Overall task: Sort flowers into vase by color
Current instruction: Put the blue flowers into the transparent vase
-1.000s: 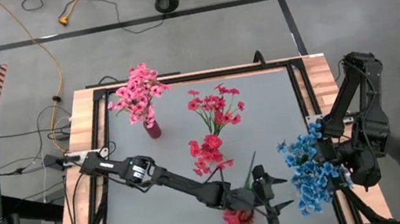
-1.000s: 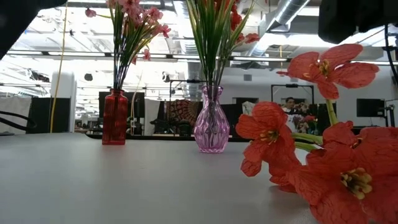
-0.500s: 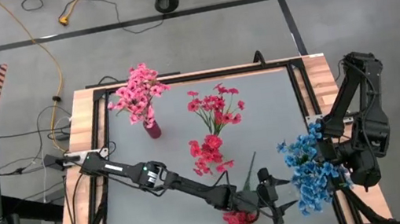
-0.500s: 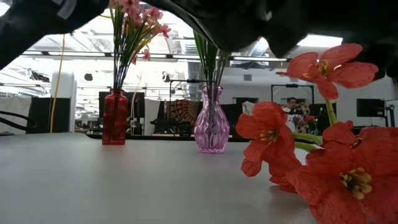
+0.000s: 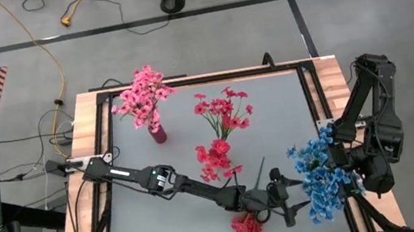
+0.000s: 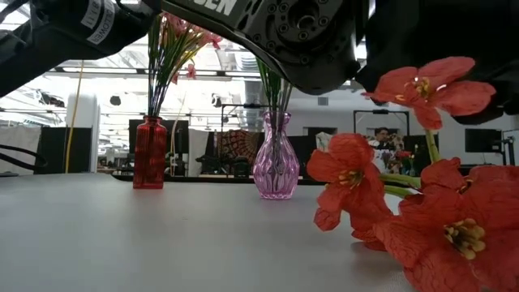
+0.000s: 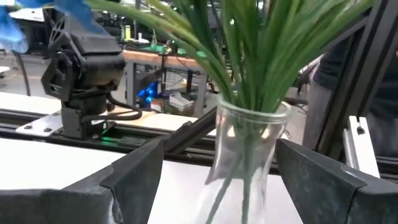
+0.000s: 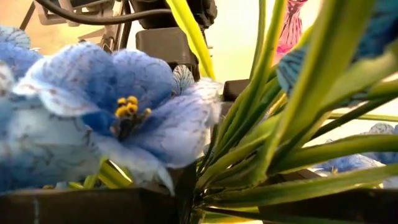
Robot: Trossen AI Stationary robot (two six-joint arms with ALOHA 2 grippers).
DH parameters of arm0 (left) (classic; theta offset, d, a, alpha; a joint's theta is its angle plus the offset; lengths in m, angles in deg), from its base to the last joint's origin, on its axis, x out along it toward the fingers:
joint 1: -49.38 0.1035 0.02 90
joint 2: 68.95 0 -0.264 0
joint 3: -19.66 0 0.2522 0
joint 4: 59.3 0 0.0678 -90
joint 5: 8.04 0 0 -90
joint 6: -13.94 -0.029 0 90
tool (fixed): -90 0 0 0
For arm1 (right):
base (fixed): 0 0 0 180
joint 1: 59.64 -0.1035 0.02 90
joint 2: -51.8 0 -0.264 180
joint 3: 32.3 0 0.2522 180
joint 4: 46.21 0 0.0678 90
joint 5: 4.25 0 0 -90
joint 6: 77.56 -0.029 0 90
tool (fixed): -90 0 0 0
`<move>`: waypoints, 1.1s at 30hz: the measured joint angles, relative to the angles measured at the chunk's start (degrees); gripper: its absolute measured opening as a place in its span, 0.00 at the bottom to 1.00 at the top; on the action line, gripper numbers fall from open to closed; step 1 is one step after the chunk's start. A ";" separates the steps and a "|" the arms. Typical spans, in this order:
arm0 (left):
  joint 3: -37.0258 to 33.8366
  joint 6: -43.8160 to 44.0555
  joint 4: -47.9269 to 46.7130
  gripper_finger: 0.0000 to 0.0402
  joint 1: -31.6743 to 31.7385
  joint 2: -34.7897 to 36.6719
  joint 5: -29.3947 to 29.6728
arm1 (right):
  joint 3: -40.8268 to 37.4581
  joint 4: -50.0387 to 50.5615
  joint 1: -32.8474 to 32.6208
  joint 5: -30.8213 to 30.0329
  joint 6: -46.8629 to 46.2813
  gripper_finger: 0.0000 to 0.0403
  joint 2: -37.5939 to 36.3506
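Note:
Blue flowers [image 5: 321, 178] stand at the table's right side, their green stems in a clear glass vase [image 7: 249, 155]. My right gripper [image 8: 224, 211] is at those stems. My left gripper [image 5: 291, 198] reaches level from the left, fingers open. The vase shows between its fingertips [image 7: 219, 149], just ahead of them and untouched. Under my left arm a red sprig [image 5: 248, 230] lies on the table near the front edge, its blossoms [image 6: 405, 211] close to the low camera. More red flowers stand mid-table in a vase. My right gripper has the blue flowers' green stems [image 8: 214, 186] running together between its two fingers, coming at them slanting down from the table's right side. Leaves and the picture's lower edge hide the place of contact. The blossoms [image 8: 118, 118] spread beyond the fingers.
A red vase [image 5: 158, 132] with pink flowers [image 5: 141, 94] stands at the far left. A purple glass vase [image 6: 276, 158] holds red flowers [image 5: 223, 110] at the far middle. Black rails [image 5: 316, 100] frame the table. A person [image 6: 378, 135] shows in the room beyond.
My left gripper has sunk and stretched toward the table's right edge, nearer the blue flowers, its fingers still open. In the low view the arm has come down into the picture. My right gripper and the flowers have kept still.

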 joint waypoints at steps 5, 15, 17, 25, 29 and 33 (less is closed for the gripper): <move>0.00 -1.10 0.12 0.74 0.15 0.00 -3.21 | 0.00 0.56 0.00 0.00 0.10 0.40 0.00; 0.00 -2.01 0.08 0.74 0.15 0.00 -3.80 | -3.19 0.88 -0.57 -0.21 -0.07 0.40 0.00; 0.00 -2.01 0.08 0.74 0.15 0.00 -3.80 | -3.50 0.96 -0.56 0.03 -0.08 0.40 0.00; -0.04 -2.40 0.06 0.74 0.15 0.00 -3.77 | -3.50 0.76 -0.52 4.50 -1.47 0.40 -0.02; -0.04 -1.97 0.06 0.74 0.15 0.00 -3.75 | -3.49 -0.24 -0.50 4.68 -1.98 0.40 -0.02; -0.04 -2.71 0.06 0.74 0.15 0.00 -1.86 | -3.00 -0.58 -0.50 4.66 -1.99 0.40 0.00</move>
